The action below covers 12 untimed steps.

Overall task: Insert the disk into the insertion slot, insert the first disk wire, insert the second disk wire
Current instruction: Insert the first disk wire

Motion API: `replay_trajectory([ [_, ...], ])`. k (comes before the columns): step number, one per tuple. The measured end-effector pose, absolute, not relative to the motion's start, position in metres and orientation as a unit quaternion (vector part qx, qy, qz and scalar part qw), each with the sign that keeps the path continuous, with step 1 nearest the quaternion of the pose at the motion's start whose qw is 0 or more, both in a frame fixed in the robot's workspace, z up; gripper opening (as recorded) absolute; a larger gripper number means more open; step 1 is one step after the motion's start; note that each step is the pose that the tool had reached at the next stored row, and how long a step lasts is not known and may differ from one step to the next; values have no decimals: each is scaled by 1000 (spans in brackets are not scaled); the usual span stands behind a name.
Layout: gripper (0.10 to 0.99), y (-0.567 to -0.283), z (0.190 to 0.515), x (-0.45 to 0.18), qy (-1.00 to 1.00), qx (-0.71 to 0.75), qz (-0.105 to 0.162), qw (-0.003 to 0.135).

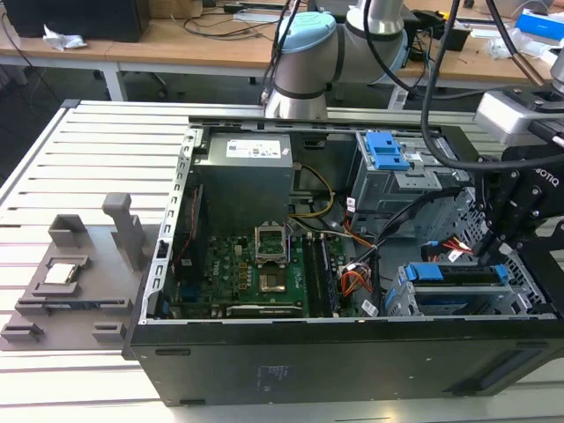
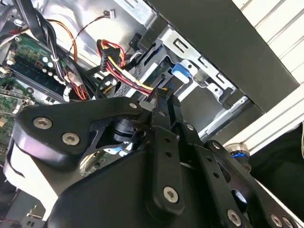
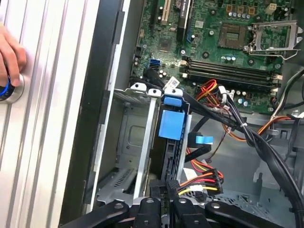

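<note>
A work table (image 1: 53,176) of pale grey metal slats takes the lower and left part of the exterior view. Behind it, along the upper edge of the frame, stands a long wooden desk (image 1: 176,40) with white legs (image 1: 113,84). On the desk lie loose cables (image 1: 220,31) and, in the upper left corner, a black box (image 1: 79,18). Under the desk the floor (image 1: 18,97) is dark. The light is even and soft.

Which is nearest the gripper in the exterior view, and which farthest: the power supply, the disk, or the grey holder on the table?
1. Disk, just below the gripper, exterior view's right.
2. Power supply, near the middle.
3. Grey holder, far off at the exterior view's left.
</note>
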State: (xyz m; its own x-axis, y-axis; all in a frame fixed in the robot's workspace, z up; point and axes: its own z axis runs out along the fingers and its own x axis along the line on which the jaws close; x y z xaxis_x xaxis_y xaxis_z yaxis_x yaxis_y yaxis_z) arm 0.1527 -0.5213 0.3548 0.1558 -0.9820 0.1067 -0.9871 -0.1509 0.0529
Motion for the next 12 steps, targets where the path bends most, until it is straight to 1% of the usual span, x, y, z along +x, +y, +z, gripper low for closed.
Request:
replay_trajectory([
  [7, 169, -521, 353, 153, -706, 706, 19, 57],
  [12, 169, -520, 352, 153, -709, 702, 19, 57],
])
